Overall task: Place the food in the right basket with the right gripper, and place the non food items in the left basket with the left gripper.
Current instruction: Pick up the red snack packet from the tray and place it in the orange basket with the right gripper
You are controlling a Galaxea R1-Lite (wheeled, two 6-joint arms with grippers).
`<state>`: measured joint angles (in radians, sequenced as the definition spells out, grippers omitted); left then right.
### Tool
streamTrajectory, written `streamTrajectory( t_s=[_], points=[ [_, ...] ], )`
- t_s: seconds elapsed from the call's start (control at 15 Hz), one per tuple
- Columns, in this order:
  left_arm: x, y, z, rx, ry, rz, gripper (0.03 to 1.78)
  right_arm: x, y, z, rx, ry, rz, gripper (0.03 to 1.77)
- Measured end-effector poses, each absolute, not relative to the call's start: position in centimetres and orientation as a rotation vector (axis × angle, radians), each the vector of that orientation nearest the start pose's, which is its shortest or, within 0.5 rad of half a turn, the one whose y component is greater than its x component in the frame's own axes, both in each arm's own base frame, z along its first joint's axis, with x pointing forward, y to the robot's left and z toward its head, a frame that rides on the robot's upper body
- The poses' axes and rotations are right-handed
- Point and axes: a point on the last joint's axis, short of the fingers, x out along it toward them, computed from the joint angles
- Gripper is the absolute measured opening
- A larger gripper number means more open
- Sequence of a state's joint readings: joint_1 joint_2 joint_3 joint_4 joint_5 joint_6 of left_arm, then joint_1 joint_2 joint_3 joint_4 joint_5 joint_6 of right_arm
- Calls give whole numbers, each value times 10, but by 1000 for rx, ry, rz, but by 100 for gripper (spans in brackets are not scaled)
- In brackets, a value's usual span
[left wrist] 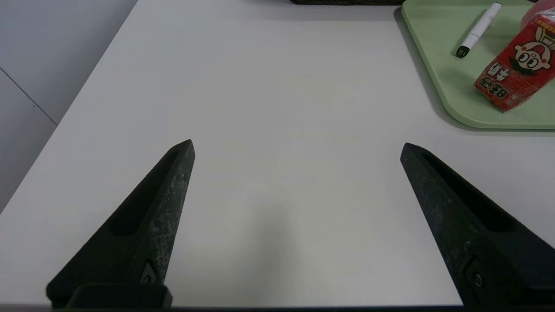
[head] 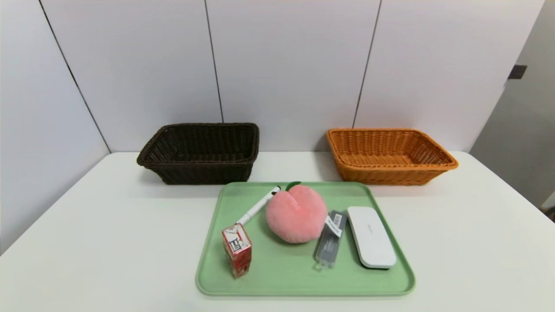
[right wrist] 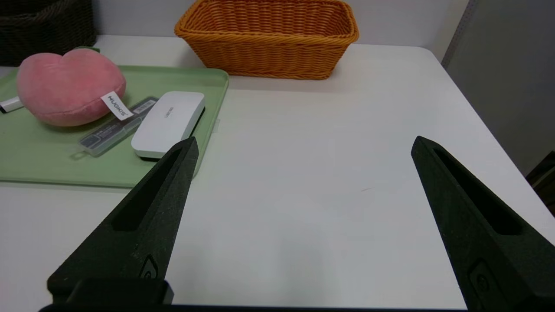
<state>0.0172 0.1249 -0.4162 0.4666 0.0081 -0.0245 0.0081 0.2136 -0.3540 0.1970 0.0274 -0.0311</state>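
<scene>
Spread wide with nothing between its fingers, my right gripper [right wrist: 305,147] waits over the white table [right wrist: 303,195], to the right of the tray; my left gripper [left wrist: 297,149] hangs just as wide and unladen over the other side. Both probably keep clear so that either can go first.

The plush peach [head: 296,214] sits mid-tray, its leaf toward the baskets. The drink carton [head: 237,251] stands upright near the tray's left edge, so a grip across its narrow sides should suit. Between them lies the marker [head: 259,205], slanting; right of the peach are the grey case [head: 331,238] and the white case [head: 371,236]. The green tray [head: 277,289] likely gathers everything within reach of both arms.

Behind, the dark basket [head: 204,173] stands left for non-food, the orange basket [head: 390,177] right for food. Sorting looks yet to begin.
</scene>
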Motion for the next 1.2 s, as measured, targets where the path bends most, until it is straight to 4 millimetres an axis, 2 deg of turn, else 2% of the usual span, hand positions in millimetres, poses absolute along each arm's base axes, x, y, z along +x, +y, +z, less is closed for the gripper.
streamTrajectory(
  t_s=[0.2,0.4,0.67,0.93,1.2],
  points=[
    [-42,-1,177,-31,245,28,169,-7,1,185,-29,139,39,170],
    [-18,0,207,-68,325,33,169,23,1,204,-28,242,43,170],
    [19,0,239,-120,410,41,169,56,1,210,-24,412,54,170],
    [54,-1,256,-121,497,-9,169,68,2,208,-40,568,80,170],
    [86,-5,256,-101,602,-117,169,85,3,212,-34,638,103,170]
  ],
)
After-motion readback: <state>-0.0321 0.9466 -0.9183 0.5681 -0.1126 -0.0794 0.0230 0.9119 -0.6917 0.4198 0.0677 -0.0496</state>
